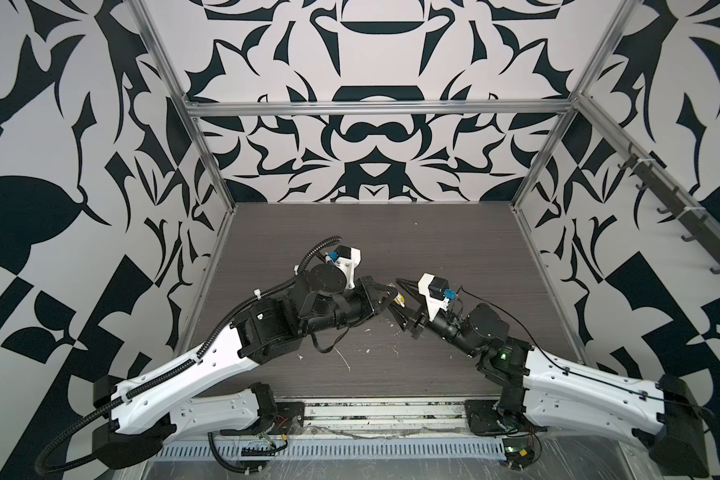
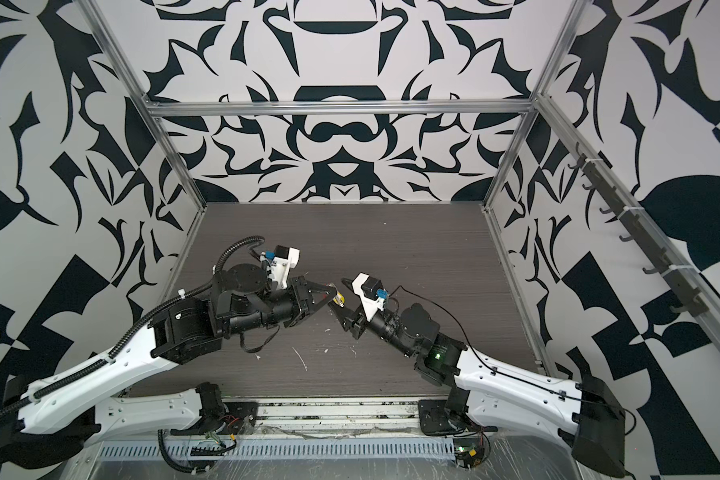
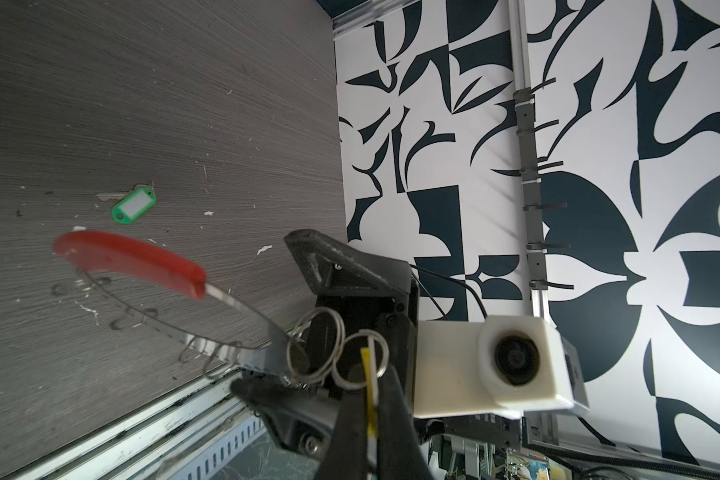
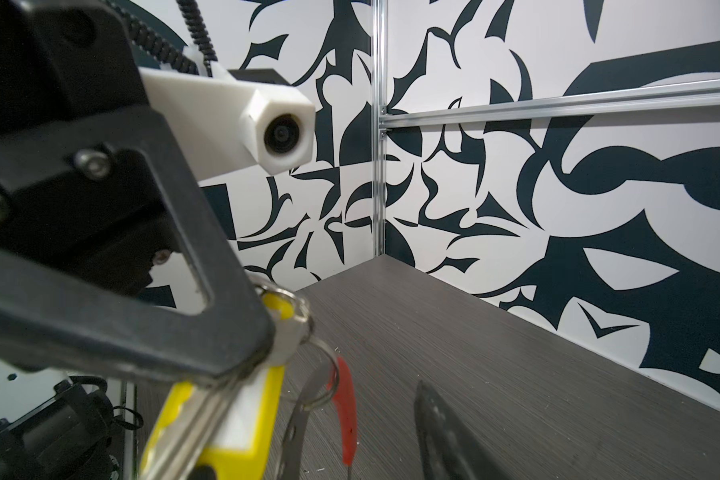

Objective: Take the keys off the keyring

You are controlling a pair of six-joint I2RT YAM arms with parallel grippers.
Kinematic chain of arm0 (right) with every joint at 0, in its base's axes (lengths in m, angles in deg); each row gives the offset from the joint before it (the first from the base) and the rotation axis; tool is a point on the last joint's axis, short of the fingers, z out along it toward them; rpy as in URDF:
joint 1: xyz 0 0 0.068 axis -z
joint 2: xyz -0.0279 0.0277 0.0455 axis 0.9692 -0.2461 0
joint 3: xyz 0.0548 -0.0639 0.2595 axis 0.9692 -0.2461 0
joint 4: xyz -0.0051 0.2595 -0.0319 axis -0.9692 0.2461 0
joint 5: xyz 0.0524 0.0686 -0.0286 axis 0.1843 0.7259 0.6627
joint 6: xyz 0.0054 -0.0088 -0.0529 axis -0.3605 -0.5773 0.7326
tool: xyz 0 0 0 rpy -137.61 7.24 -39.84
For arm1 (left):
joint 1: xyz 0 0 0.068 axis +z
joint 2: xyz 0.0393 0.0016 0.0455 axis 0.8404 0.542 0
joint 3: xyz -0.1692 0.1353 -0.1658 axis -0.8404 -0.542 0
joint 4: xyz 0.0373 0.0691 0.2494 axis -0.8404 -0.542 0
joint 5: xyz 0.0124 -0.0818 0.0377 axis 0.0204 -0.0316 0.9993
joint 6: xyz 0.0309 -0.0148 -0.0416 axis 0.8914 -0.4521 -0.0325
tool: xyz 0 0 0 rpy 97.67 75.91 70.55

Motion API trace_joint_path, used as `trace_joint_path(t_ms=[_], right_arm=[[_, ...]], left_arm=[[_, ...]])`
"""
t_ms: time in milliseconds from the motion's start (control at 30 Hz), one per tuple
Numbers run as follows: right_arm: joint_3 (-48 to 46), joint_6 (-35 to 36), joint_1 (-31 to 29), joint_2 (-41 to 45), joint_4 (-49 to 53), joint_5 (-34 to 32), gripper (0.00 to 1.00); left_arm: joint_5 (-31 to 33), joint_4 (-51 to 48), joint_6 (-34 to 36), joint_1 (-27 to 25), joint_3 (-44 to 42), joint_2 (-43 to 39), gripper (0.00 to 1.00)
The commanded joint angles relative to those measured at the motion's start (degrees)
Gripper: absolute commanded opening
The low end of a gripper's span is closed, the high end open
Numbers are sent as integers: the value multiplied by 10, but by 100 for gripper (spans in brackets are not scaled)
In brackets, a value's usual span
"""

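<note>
The green-tagged key (image 3: 132,203) already lies free on the bench (image 3: 142,104). The yellow-tagged key (image 4: 225,424) looks to be still linked on. Have your right tool (image 3: 262,313) take the keyring (image 3: 233,301) close to the split rings (image 3: 316,345), not out on the red sleeve (image 3: 129,255), before you pull apart. Your left tool (image 3: 368,399) is clamped on the yellow tag. The right tool's jaws stand apart, either side of the keyring band.

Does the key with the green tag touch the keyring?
Apart. The left wrist view shows the green-tagged key lying on the table, bare wood between it and the keyring.
</note>
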Motion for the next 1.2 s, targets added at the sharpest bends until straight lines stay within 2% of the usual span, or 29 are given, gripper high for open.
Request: trace_joint_path(t_ms=[0, 267, 533, 600, 700, 733, 1167], right_arm=[[7, -8, 4, -1, -32, 15, 56], [1, -17, 11, -3, -42, 27, 43], [4, -22, 15, -6, -41, 40, 25], [6, -23, 15, -6, -42, 40, 26], [8, -23, 16, -6, -39, 43, 42], [9, -22, 16, -6, -39, 42, 43], [14, -21, 19, -2, -38, 48, 28]], left_arm=[[-4, 27, -9, 2, -5, -3, 0], [-13, 35, -13, 2, -5, 2, 0], [-17, 41, -21, 3, -12, 0, 0], [-17, 44, -23, 3, -14, 0, 0], [-19, 48, -24, 4, -15, 0, 0], [-21, 49, -25, 4, -15, 0, 0], [-32, 59, -36, 4, -19, 5, 0]])
